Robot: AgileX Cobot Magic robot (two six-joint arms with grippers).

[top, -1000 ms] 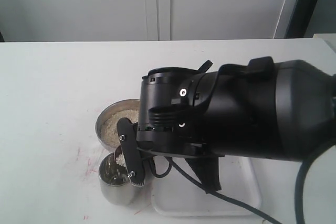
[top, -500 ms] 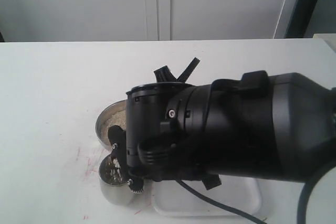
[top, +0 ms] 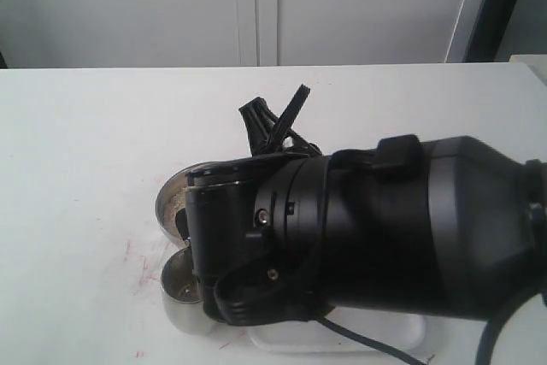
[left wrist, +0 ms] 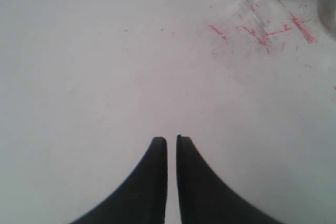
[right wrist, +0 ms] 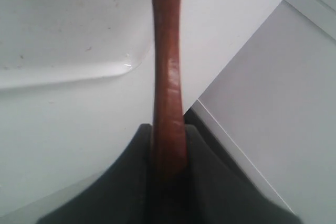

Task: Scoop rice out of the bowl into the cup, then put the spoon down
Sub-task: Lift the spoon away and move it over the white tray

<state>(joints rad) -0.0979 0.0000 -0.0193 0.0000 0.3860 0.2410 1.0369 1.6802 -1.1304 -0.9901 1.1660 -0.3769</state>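
Surface (top: 77, 143): bowl (top: 164, 196) lower left of centre, cup (top: 177, 297) just below it. Both look like light, slick steel and likely slide if bumped. Right gripper (right wrist: 168, 132) clamped on spoon (right wrist: 168, 72) handle, frame centre. Wood looks stiff, light and glossy, so grip the handle firmly. Rice (top: 177, 205) loose, spills easily. Left gripper (left wrist: 171, 140) empty, jaws nearly together.

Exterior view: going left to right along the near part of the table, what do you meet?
Faint red scribble marks → small shiny steel cup → white rectangular tray
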